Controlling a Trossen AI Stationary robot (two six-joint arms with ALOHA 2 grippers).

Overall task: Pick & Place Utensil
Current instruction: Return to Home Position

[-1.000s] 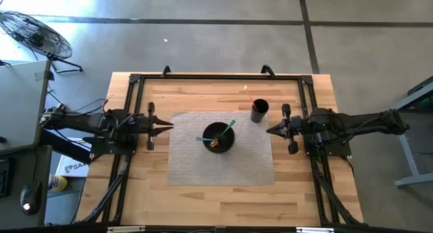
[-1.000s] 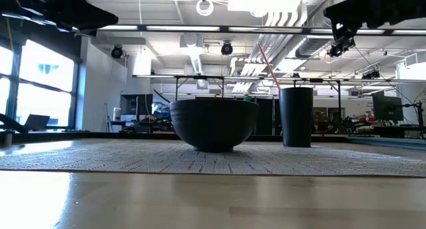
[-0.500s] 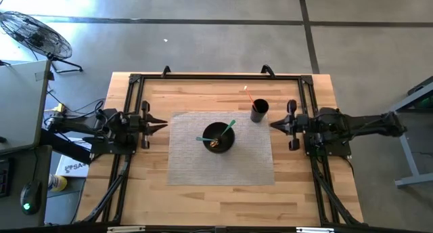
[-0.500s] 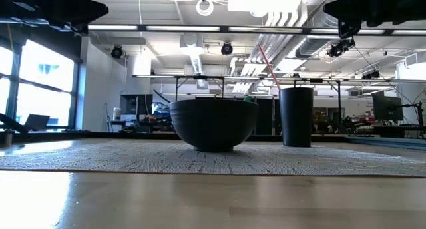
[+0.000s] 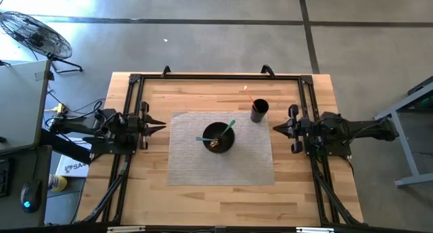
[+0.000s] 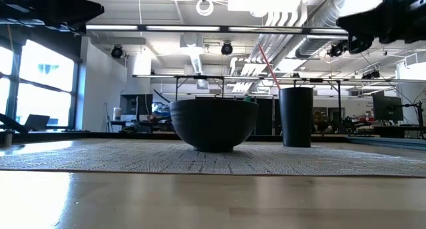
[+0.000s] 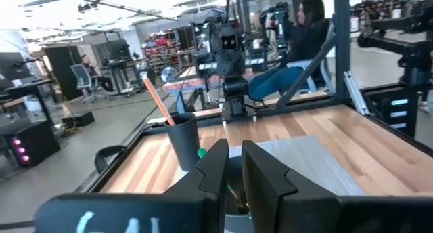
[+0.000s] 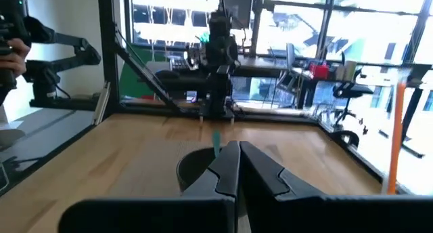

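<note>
A black bowl [image 5: 218, 137] stands on a grey woven mat [image 5: 196, 165] at the table's middle. It holds two green utensils [image 5: 226, 129] and a small golden one. A black cup [image 5: 259, 112] with a thin orange-red stick leaning out of it stands at the mat's far right corner [image 6: 296, 116]. My left gripper [image 5: 162, 124] hovers off the mat's left edge, pointing at the bowl, its fingers [image 7: 234, 158] together but for a thin slit. My right gripper [image 5: 275, 129] hovers off the mat's right edge, near the cup, shut [image 8: 238, 152]. Neither holds anything.
A black metal frame [image 5: 216, 76] runs along the table's far edge and down both sides under the arms. Bare wood lies on the near side of the mat [image 5: 216, 202]. Beyond the table, a seated person [image 7: 304, 36] shows in the left wrist view.
Both arms have drawn back from the bowl. The left gripper has moved toward the table's left edge and the right gripper toward its right edge. The bowl, the cup and the utensils have stayed where they were.
</note>
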